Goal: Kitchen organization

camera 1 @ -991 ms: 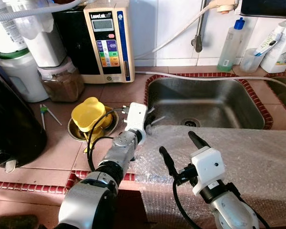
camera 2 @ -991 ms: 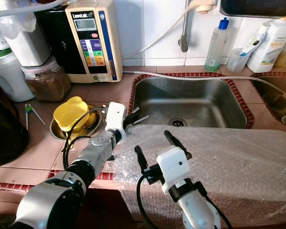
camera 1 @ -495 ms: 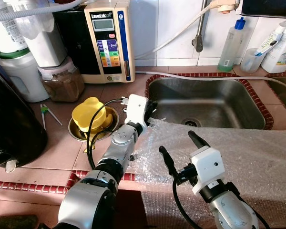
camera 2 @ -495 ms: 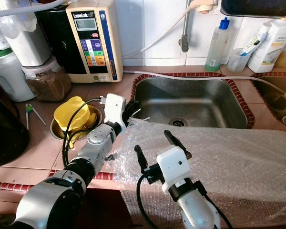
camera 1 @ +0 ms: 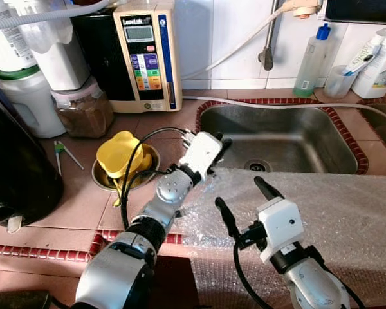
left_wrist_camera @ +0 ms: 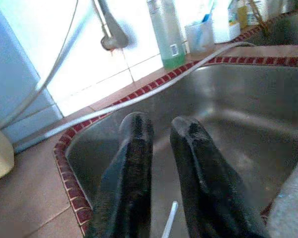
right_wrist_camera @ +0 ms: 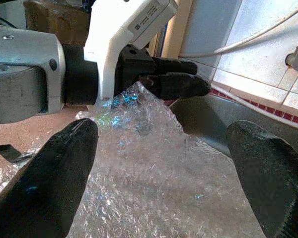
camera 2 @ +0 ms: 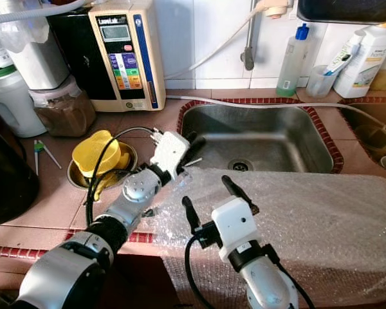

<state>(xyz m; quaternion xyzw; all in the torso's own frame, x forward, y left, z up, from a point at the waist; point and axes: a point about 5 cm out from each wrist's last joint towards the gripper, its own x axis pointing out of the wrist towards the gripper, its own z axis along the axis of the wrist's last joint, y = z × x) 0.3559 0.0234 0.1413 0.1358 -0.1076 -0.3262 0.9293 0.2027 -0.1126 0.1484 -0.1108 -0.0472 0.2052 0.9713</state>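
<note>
The bubble wrap sheet (camera 1: 321, 206) lay spread across the front of the sink (camera 1: 276, 138) and the desk (camera 1: 77, 199) edge. The left gripper (camera 1: 215, 147) hovered at its far-left corner, fingers nearly together, gripping nothing. The right gripper (camera 1: 241, 199) hung over the sheet, fingers spread. Judged progress: early; the sheet was not yet gathered or removed.

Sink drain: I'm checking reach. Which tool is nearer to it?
Left. The left tool hangs over the sink edge near the drain; the right tool sits back over the bubble wrap.
</note>
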